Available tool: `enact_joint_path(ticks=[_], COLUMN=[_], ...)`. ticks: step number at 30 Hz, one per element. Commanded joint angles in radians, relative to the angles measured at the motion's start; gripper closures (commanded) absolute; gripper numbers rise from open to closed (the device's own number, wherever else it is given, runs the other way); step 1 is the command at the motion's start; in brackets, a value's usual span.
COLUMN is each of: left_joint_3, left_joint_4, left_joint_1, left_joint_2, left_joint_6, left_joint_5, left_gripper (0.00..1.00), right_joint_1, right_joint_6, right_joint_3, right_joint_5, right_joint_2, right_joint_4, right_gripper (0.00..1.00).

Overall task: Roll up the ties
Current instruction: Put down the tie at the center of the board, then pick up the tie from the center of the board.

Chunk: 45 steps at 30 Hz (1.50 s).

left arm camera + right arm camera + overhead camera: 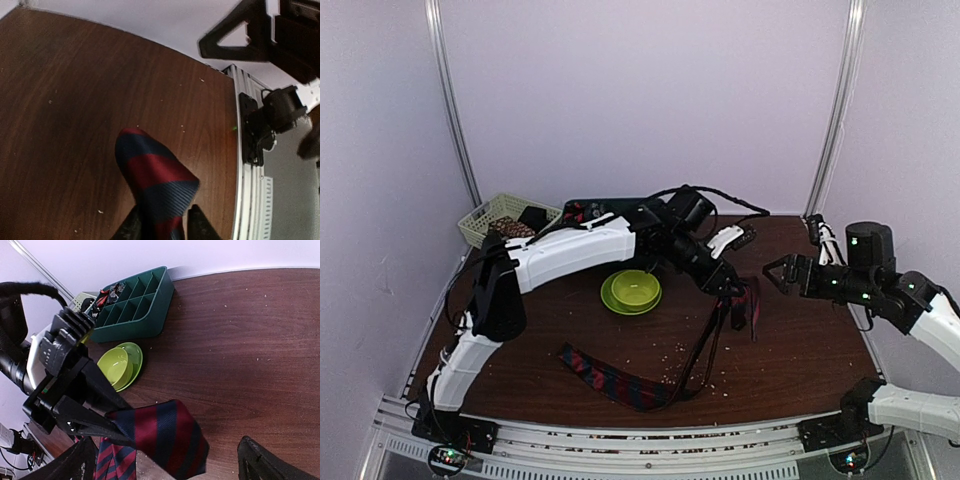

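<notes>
Necktie (167, 432), striped, wide end pinched in my left gripper (162, 227), held up right of the lime-green bowl (632, 288) so my right gripper (775, 272), spread wide, can reach it; grip maybe loose.

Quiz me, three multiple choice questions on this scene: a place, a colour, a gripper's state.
1. Where does the green bowl sit? A on a shelf; B on the green plate; C on a chair.
2. The striped tie shows: A red and navy; B yellow and black; C plain white.
3. The right gripper is: A shut on the tie; B shut on the bowl; C open, empty.
Answers: B, it rests on the plate; A, stripes clear in both wrist views; C, its fingers stand wide apart.
</notes>
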<state>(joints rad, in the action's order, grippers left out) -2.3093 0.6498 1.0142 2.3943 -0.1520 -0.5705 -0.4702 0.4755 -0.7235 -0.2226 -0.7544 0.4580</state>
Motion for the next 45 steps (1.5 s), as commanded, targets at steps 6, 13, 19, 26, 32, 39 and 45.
enact_joint_path(ticks=[6,13,19,26,32,39,45], left_joint_3=[0.361,0.920,1.219,1.300,1.348,1.332,1.448], left_joint_4=[-0.010,-0.111,-0.290,-0.479,-0.651,-0.471,-0.405], left_joint_1=[-0.076,-0.114,-0.077,0.040,0.083,0.064,-0.065], left_joint_2=[-0.330,-0.699,-0.874,-0.864,-0.863,-0.875,-1.017], left_joint_6=[0.051,0.099,0.056,0.010,-0.021,0.048,-0.027], left_joint_5=[0.223,0.323,0.286,0.411,0.465,0.594,0.593], left_gripper=[0.35,0.33,0.30,0.28,0.22,0.20,0.21], right_joint_1=[0.004,-0.076,-0.148,-0.199,-0.223,-0.223,-0.223], right_joint_6=[-0.048,-0.112,-0.254,-0.379,-0.444,-0.494,-0.494], right_joint_3=[0.001,-0.029,-0.134,-0.302,-0.360,-0.419,-0.421], right_joint_5=[-0.099,-0.062,0.131,0.293,0.353,0.449,0.428], right_joint_2=[-0.096,-0.240,-0.424,-0.643,-0.770,-0.922,-0.984], right_joint_4=[0.022,0.034,0.086,0.177,0.185,0.237,0.225], right_gripper=[0.04,0.11,0.13,0.05,0.05,0.09,0.17])
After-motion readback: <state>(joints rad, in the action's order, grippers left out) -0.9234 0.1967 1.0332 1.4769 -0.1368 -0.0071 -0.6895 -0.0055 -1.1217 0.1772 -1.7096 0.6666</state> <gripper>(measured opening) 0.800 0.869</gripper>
